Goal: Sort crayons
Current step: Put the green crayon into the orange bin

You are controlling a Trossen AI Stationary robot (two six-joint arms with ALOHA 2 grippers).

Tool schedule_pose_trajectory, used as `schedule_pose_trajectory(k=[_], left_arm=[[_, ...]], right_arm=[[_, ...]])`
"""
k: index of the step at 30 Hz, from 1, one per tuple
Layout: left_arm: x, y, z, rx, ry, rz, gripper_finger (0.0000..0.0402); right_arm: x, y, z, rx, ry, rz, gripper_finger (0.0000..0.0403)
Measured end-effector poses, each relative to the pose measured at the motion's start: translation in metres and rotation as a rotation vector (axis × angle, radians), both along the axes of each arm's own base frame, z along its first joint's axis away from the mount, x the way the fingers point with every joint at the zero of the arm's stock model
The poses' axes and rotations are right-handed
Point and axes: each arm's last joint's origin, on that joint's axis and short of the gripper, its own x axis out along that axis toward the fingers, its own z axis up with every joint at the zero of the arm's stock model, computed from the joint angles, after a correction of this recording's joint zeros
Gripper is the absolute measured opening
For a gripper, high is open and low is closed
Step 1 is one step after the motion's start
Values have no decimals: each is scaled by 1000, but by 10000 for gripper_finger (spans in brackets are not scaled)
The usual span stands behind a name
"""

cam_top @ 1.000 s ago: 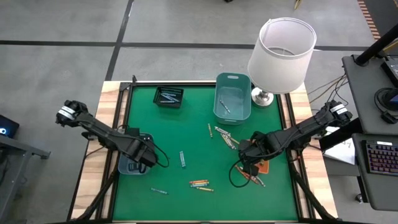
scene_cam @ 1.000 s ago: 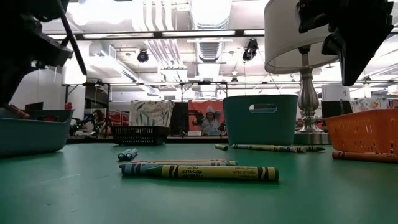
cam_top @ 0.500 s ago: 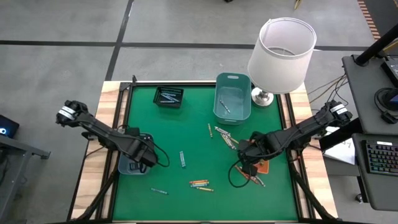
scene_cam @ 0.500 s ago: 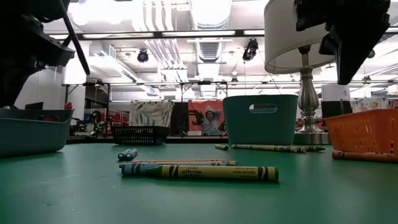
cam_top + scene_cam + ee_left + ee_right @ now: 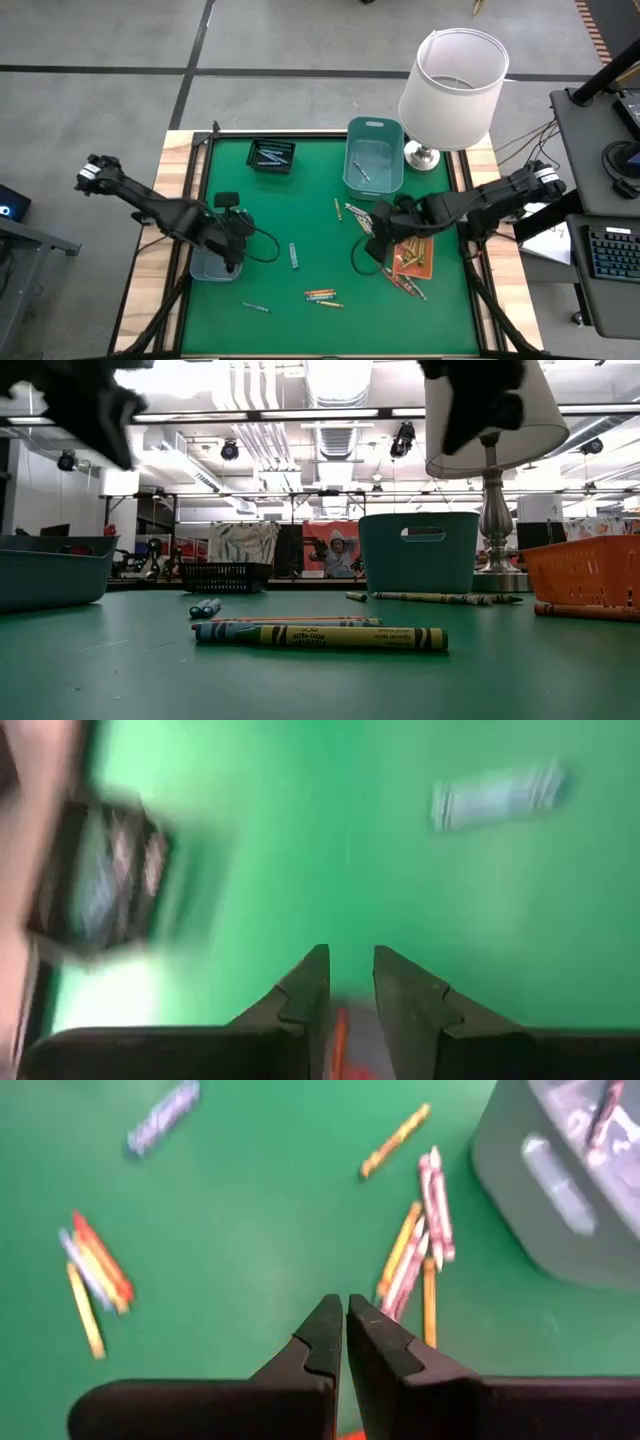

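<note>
High view: crayons (image 5: 322, 295) lie scattered on the green worktop (image 5: 300, 215). Right gripper (image 5: 374, 246), jaws nearly closed and empty, hangs near a loose cluster (image 5: 362, 219). Left gripper (image 5: 232, 240), jaws narrow, hovers beside a teal tray (image 5: 205, 268). Risk: closed jaws could scatter crayons. Workshop room beyond.

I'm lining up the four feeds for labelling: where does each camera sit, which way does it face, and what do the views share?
High view: above the table, looking steeply down at a slant; both arms show, left pincer and right pincer.
Low view: at tabletop height, looking level across the crayons into the room; dark arm parts hang at the top.
Left wrist view: on the left arm, looking down past its own fingers at the mat.
Right wrist view: on the right arm, past its closed fingers.
Shared: the teal bin shows in the high, low and right wrist views.
</note>
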Motion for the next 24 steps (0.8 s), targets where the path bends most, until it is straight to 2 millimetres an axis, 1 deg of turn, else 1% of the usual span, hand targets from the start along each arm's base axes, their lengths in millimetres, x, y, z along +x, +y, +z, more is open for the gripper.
schedule_pose_trajectory(k=[3, 5, 8, 10, 15, 20, 24], left_arm=[[0, 3, 15, 45, -191, -37, 64], [1, 5, 25, 94, -315, -31, 64], [0, 8, 37, 167, -442, 7, 64], [-1, 10, 43, 211, -495, 41, 64], [-1, 12, 45, 289, -535, 104, 64], [3, 10, 42, 310, -520, 106, 64], [6, 9, 39, 320, -502, 101, 64]], right_arm=[[8, -12, 3, 11, -59, -42, 13], [14, -18, 3, 9, -94, -61, 13], [24, -24, -1, -8, -125, -70, 13], [34, -27, -4, -10, -141, -75, 13], [59, -32, -14, -24, -113, -88, 13], [87, -35, -24, -27, -83, -109, 13], [105, -36, -31, -22, -45, -139, 13]])
